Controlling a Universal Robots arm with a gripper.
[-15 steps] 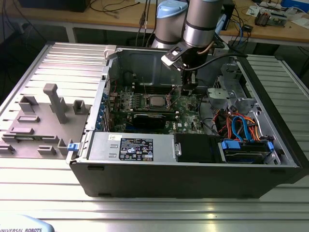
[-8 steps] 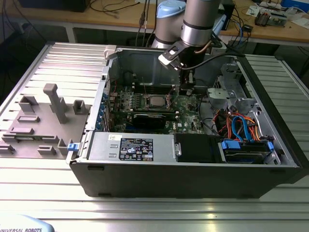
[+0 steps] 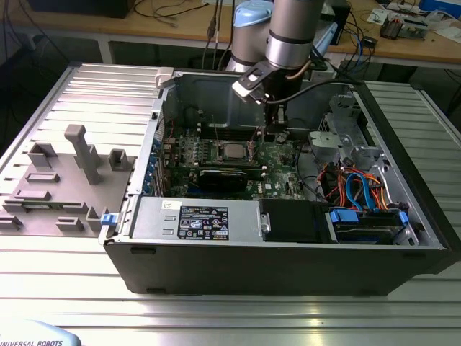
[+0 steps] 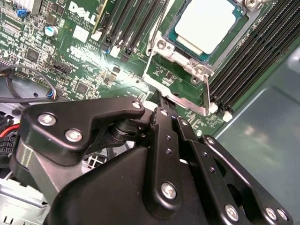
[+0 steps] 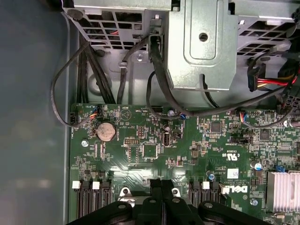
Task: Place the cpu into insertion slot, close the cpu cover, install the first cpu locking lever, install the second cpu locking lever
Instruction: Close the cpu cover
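Hanging low inside the case (image 3: 288, 267), the gripper (image 4: 164, 101) has its fingers pressed together, and I see nothing pinched between them. Its tip sits just beside the near edge of the cover (image 4: 165, 47); whether it touches metal I cannot tell. A thin lever (image 4: 206, 93) runs along that corner of the frame, close to the tip. Beyond it the cpu (image 4: 208, 21) lies flat in the slot (image 3: 232, 160), and the cover still stands raised beside it. The cover stage therefore looks to be in hand, with the levers still to come. That work calls for a firm, well-aimed push on the cover, without skidding onto the board (image 5: 154, 154).
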